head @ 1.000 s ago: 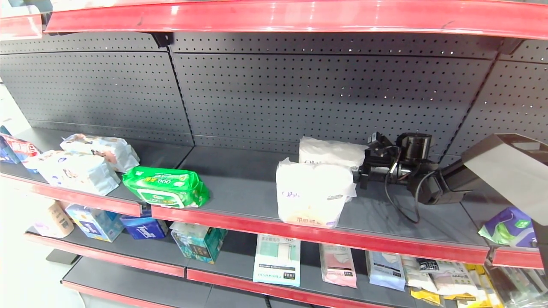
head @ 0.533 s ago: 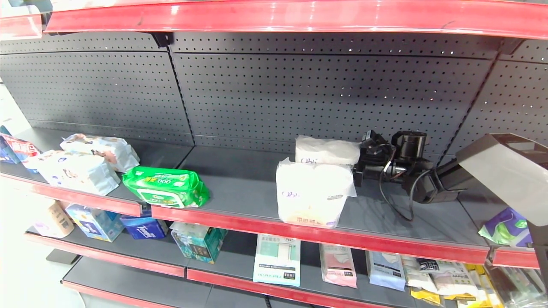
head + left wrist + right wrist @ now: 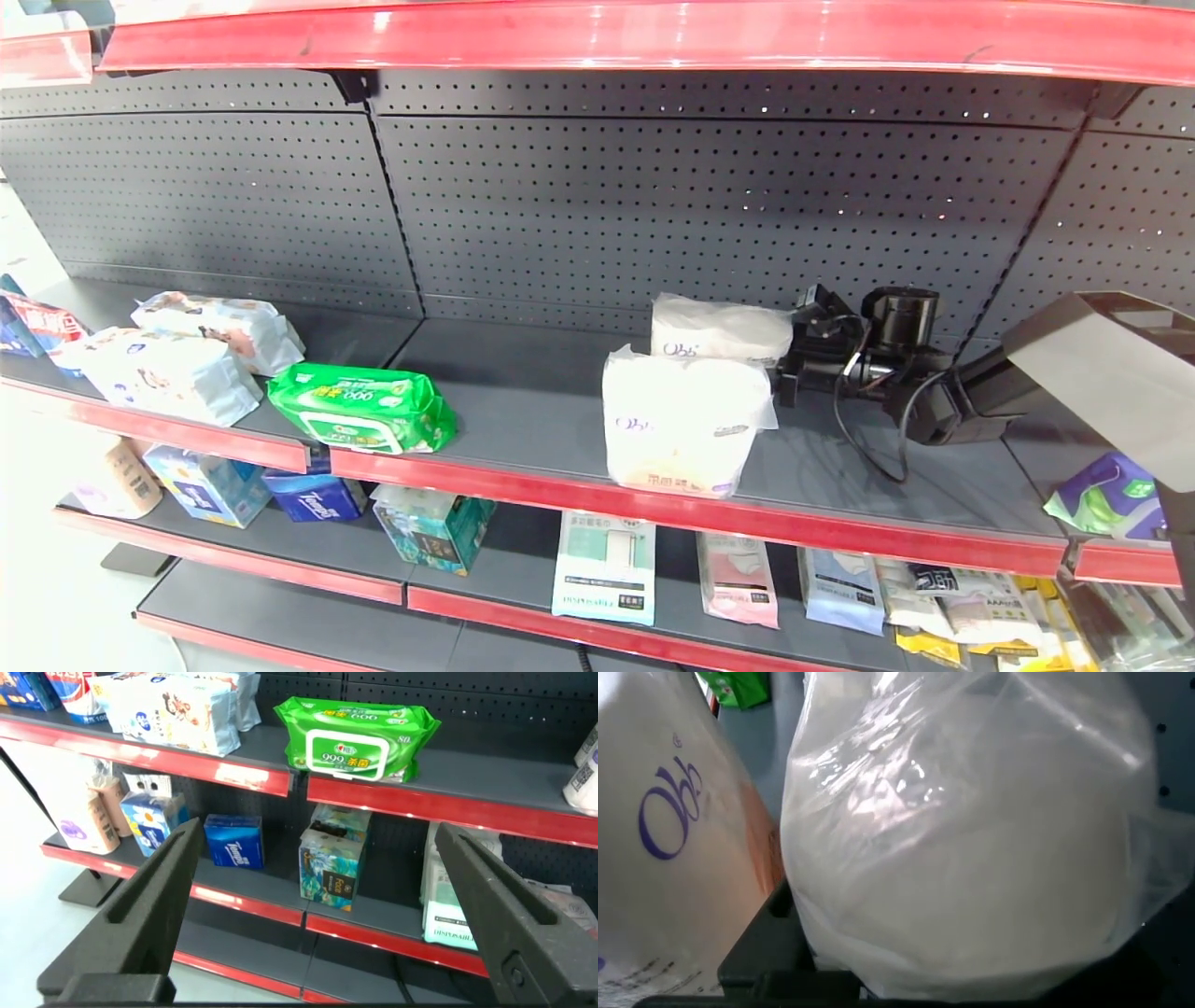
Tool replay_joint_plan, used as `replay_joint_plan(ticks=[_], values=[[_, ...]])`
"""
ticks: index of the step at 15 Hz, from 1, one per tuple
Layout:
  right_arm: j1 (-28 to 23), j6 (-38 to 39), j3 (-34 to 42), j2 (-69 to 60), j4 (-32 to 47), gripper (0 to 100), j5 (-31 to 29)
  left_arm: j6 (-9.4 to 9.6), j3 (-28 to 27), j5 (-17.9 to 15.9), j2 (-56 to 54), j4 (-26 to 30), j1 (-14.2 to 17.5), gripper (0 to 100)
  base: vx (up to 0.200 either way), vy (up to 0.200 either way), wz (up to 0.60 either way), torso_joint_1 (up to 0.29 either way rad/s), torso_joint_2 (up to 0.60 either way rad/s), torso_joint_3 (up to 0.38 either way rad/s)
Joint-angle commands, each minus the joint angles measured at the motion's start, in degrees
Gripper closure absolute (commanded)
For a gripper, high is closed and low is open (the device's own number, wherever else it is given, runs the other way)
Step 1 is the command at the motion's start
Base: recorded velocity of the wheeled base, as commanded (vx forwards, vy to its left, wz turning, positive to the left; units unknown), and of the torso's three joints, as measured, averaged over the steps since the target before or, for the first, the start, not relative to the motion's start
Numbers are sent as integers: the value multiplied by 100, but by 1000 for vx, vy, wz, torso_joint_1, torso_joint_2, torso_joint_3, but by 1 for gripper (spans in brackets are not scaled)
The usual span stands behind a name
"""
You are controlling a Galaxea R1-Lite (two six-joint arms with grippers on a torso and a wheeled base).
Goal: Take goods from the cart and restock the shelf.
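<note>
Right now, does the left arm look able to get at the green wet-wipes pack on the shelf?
Probably yes. The left gripper is open and faces the green wet-wipes pack, which lies near the front edge of the shelf. Nothing stands between them.

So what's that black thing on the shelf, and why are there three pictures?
The black thing is the robot's right hand, on the end of its arm. It is pinching the rear white pack, just behind the front white pack that stands on the grey shelf. The big picture comes from a camera on the robot's head. The other two come from cameras on its wrists. The right wrist camera looks at that held pack's shiny plastic from very close. The left wrist camera shows the left hand, its two fingers wide apart, holding nothing. Further left on the shelf lie a green pack and blue-and-white packs.
</note>
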Motion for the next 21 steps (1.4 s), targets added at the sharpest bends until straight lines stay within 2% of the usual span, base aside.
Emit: replay_joint_plan(ticks=[1,8,9,14,21], values=[[0,-52,153,-23,15,100,9,-1,1,1,-2,-1,3,0,0,0,0,0,0,0],[70,-60,197,-41,15,100,0,-1,1,1,-2,-1,3,0,0,0,0,0,0,0],[79,-87,214,-41,15,0,9,-1,1,1,-2,-1,3,0,0,0,0,0,0,0],[70,63,373,-340,32,0,0,-1,1,1,-2,-1,3,0,0,0,0,0,0,0],[-290,1,1603,-1307,32,0,9,-1,1,1,-2,-1,3,0,0,0,0,0,0,0]])
